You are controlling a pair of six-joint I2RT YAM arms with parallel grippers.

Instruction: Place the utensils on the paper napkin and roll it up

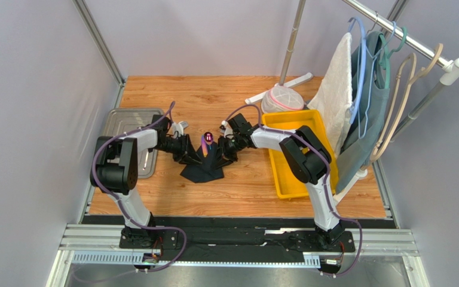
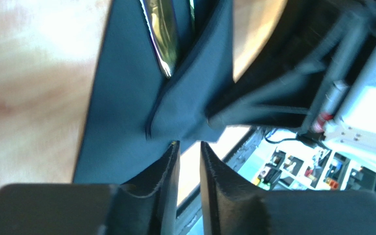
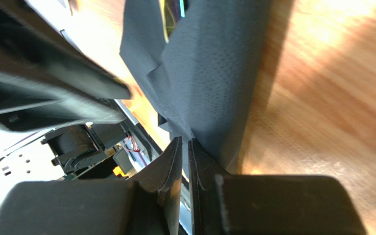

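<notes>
Left pincer (image 2: 189, 145): jaws slightly parted, light through gap, tips at napkin (image 2: 121, 98) fold, nothing clamped. Napkin bunched tent-like on counter (image 1: 244, 185), mid-scene between both pincers, wrapped round utensil (image 1: 208, 138), purple head poking out top. Right pincer (image 3: 185, 142): nearly closed, pinching napkin edge.

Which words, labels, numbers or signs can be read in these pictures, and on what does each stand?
No text can be read in any view.
The napkin, utensils, yellow bin and tray show no print.
The clutter beyond the table edge in the left wrist view is too blurred to tell whether it bears any text.
</notes>
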